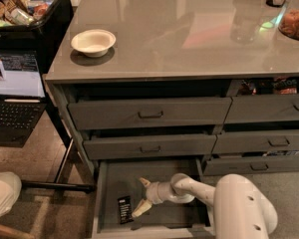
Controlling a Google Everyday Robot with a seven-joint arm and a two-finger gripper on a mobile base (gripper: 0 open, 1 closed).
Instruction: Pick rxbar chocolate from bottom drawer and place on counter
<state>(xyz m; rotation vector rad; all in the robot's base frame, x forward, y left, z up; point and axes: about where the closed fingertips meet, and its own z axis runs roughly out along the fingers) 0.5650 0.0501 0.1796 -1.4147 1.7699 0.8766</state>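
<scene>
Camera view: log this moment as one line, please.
gripper inside open dark grey bottom drawer | jaws open, beside flat black rxbar chocolate | bar not gripped

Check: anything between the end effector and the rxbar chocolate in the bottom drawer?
Nothing visible. The end effector, fingers open, is inside the open bottom drawer close beside the rxbar chocolate; only bare drawer floor lies between them.
</scene>
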